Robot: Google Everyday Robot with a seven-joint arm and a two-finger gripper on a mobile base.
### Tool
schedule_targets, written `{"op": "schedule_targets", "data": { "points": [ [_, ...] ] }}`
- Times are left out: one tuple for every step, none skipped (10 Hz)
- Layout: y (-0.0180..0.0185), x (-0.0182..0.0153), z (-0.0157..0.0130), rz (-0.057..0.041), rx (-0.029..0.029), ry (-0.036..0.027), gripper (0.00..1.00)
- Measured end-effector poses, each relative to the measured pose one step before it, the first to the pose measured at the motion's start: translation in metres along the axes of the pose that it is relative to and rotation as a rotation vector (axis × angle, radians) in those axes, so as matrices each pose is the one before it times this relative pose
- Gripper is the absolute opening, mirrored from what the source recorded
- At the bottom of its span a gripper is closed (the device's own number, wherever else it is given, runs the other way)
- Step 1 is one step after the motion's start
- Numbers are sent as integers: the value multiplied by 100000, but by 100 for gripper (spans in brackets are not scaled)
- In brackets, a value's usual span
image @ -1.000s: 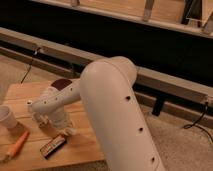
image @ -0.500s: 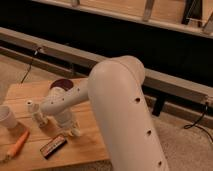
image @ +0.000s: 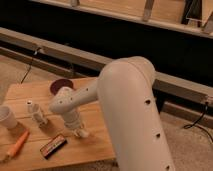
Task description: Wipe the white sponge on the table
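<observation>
Arm: the white arm [image: 132,110] has swung rightward over the last second, and its elbow now fills the middle of the view.
Worktop: the table [image: 92,150] is a light plank top. The dark bowl [image: 61,86], the upright white pieces [image: 39,116] and the dark bar [image: 53,146] sit where they were.
Gripper: the gripper [image: 80,131] is closed. It has slid from beside the upright white pieces toward the middle of the worktop, with its tip down on the wood.
White sponge: the white sponge [image: 83,134] is a small off-white lump at the gripper's tip. It looks pinched there and pressed on the planks, just right of the dark bar and well apart from the bowl.
Meaning: this is probably a wiping stroke in progress, with the sponge dragged along the wood.
</observation>
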Motion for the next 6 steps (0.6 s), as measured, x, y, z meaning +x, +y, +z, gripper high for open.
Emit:
{"op": "schedule_targets", "data": {
  "points": [
    [-449,345,169,2204,-374,-290,0],
    [-1088,740,374,5199,-886,-630,0],
    [-750,407,287,3281,-588,-302,0],
    [-813,371,243,3393,-554,-364,0],
    [-1115,373,298,4237,-652,-459,0],
    [-1625,322,272,5279,-443,-502,0]
  ]
}}
